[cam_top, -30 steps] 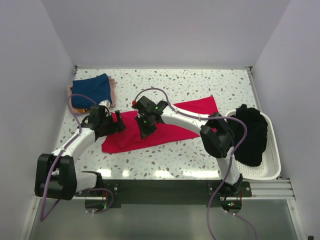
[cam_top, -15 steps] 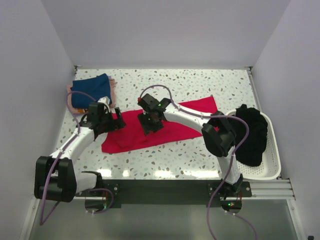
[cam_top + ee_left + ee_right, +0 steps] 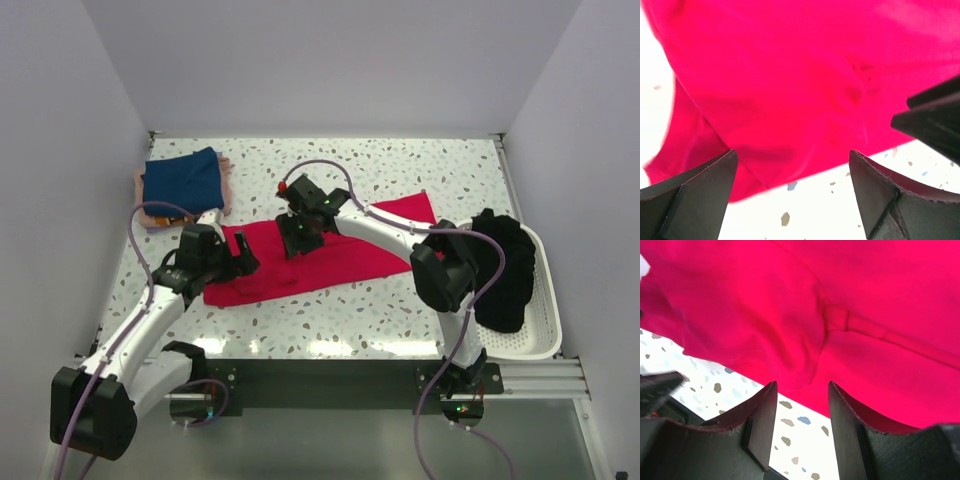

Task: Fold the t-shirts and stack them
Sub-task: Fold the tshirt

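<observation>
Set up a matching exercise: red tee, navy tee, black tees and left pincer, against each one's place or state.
Column 1
1. red tee
2. navy tee
3. black tees
4. left pincer

Column 2
A. heaped in the basket
B. open, over the red cloth's left end
C. laid out in the middle
D. folded, far-left corner

Pairs: 1-C, 2-D, 3-A, 4-B

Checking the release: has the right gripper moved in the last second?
Yes. The right gripper shifted toward the table's far edge, still above the red shirt.
</observation>
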{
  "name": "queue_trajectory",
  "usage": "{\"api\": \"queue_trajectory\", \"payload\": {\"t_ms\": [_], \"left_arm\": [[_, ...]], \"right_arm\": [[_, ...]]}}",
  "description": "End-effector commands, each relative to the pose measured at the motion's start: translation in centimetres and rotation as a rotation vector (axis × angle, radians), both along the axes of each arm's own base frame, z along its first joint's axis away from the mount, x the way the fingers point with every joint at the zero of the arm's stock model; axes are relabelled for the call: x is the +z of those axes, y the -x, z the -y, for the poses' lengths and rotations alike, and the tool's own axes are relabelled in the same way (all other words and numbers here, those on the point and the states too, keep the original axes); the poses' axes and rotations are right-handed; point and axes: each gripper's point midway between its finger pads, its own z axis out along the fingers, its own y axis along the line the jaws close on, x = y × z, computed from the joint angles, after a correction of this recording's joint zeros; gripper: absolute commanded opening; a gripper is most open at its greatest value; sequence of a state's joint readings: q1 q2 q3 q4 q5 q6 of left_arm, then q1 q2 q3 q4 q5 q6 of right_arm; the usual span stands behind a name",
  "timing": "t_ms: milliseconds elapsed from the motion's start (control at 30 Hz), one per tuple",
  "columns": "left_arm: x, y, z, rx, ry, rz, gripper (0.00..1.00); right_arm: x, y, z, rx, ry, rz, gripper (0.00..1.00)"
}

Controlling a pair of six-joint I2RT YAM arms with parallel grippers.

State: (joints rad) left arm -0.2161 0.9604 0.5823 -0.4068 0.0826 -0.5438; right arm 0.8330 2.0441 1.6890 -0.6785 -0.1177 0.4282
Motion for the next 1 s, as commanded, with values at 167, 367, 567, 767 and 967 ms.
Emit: {"api": "queue_trajectory", "payload": {"t_ms": [167,367,567,767,967], "left_arm": [[-3.4,3.3,1.2,0.042,0.051,-0.111,0.94],[-4.5,3.1,1.3,0.044,0.056,-0.119,0.92],[-5.2,2.3,2.8,0.011,0.124,-0.112,0.91],[-3.9,1.4,3.7,-0.005,0.176,-0.055,0.89],[-1.5,0.7,4.6,-0.029,0.237,0.018,0.89]], "right_arm": [[0.7,0.1,-2.0,0.034,-0.088,-0.008,0.48],[0.9,0.2,-2.0,0.036,-0.097,-0.007,0.48],[0.8,0.5,-1.7,0.037,-0.089,-0.011,0.48],[0.0,0.9,-1.1,0.035,-0.07,-0.022,0.48],[-1.1,1.3,-1.0,0.042,-0.058,-0.047,0.48]]}}
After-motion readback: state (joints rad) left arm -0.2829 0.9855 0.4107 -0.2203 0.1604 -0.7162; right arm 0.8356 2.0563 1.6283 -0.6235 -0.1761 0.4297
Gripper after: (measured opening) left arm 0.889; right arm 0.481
